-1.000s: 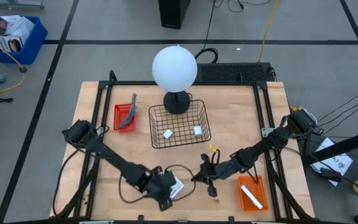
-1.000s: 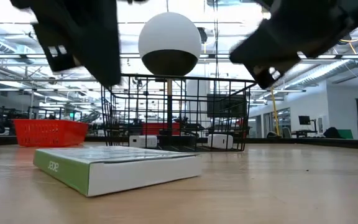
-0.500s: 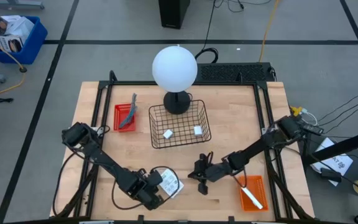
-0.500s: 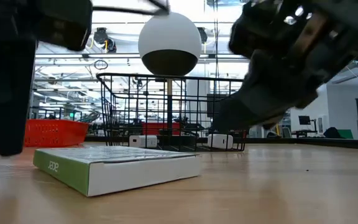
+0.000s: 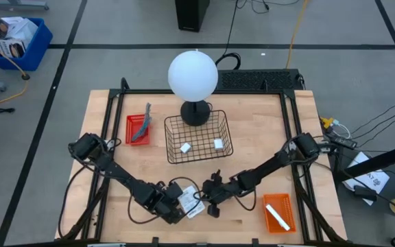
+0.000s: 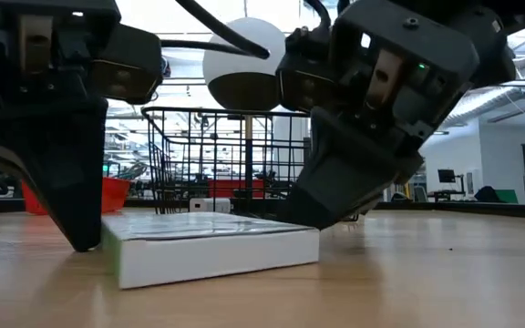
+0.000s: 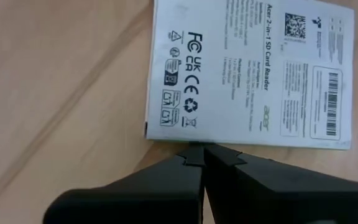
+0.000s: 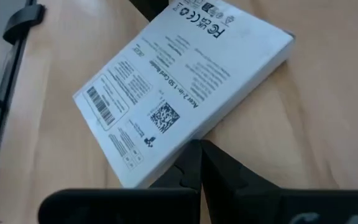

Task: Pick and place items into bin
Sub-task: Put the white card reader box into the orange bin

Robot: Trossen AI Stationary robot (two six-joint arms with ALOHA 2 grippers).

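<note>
A flat white printed box point(image 5: 193, 205) lies on its broad face on the wooden table near the front edge, label up point(image 7: 247, 68). My left gripper point(image 7: 195, 155) is shut at the box's left side and points steeply down. My right gripper point(image 8: 195, 149) is shut at its right side and slants down. In the low view the box point(image 6: 212, 251) sits between the two of them. The black wire basket point(image 5: 197, 137) stands mid-table with two small white blocks point(image 5: 184, 147) inside. My left gripper sets its shut fingertips against one edge of the box point(image 7: 191, 140), coming steeply from above on the table's left side. The box lies flat on the table. My right gripper sets its shut fingertips against the box's opposite side wall point(image 8: 178, 160), slanting down from the table's right. The box stays flat on the wood.
A white globe lamp point(image 5: 193, 75) stands just behind the basket. At the left, a red tray point(image 5: 138, 130) holds a grey tool. An orange tray point(image 5: 278, 213) at the front right holds a white item. Black rails run along the table's sides.
Both grippers have come down to the table and closed in on the box, the left from its left side and the right moving toward the table's left. The box has turned a little on the table and slid slightly toward the right. Both grippers stayed shut.
</note>
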